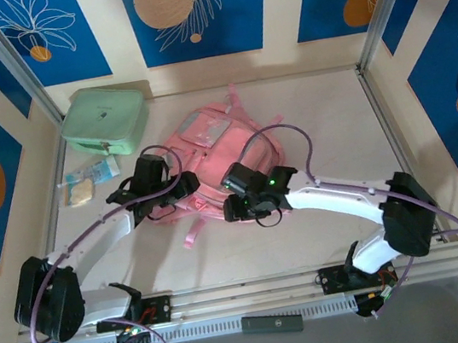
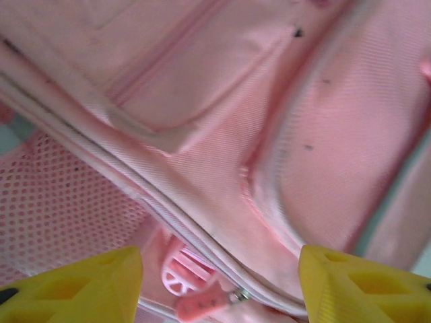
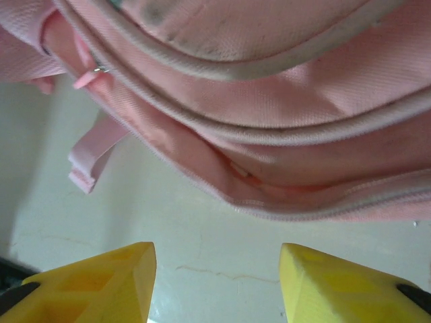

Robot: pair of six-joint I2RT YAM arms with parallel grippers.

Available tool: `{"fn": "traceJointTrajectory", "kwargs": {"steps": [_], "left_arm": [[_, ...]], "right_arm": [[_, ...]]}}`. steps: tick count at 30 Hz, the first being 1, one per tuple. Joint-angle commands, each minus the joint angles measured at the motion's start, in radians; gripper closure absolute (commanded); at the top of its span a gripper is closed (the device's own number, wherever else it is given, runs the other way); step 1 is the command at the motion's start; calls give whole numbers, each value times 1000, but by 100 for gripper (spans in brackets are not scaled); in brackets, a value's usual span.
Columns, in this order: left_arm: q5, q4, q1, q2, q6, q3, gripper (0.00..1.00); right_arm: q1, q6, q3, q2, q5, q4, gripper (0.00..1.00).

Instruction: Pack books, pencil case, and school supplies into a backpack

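Near edge: both arm bases sit on the rail. A dark flat bar (image 1: 271,323) lies on the grey strip in front of it.

Right gripper (image 3: 217,269): yellow fingers spread with nothing between them, so released. They hang over bare table (image 1: 325,235), just beside the near seam of the backpack (image 1: 201,154). A pink strap (image 3: 91,158) trails onto the table at that edge, with a small zip pull (image 3: 87,77) above it.

Left gripper (image 2: 219,269): fingers likewise parted, grasping nothing. It is close against the backpack's fabric, near a mesh pocket (image 2: 60,208) and a pink zip tab (image 2: 202,306). Cannot tell whether the fingertips touch the cloth.

Backpack: lies flat mid-table with its front pockets up and the greyish panel toward the far wall. The left gripper is at its left flank, the right gripper at its near right edge.

Further left: a clear packet (image 1: 88,180), apart from the backpack. Beyond it, in the far left corner: a mint-green boxy case (image 1: 105,119).
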Motion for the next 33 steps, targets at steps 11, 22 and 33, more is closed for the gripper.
{"fn": "traceJointTrajectory", "kwargs": {"steps": [11,22,33], "left_arm": [[37,218,-19,90,-122,-69,44],[21,197,8,134,-98,-47,43],[-20,248,8,132,-152,-99,46]], "right_arm": [[-217,-203,24,67,-69,125,60],[-67,7,116,59,97,-49,49],[14,291,386,368,142,-72,52]]}}
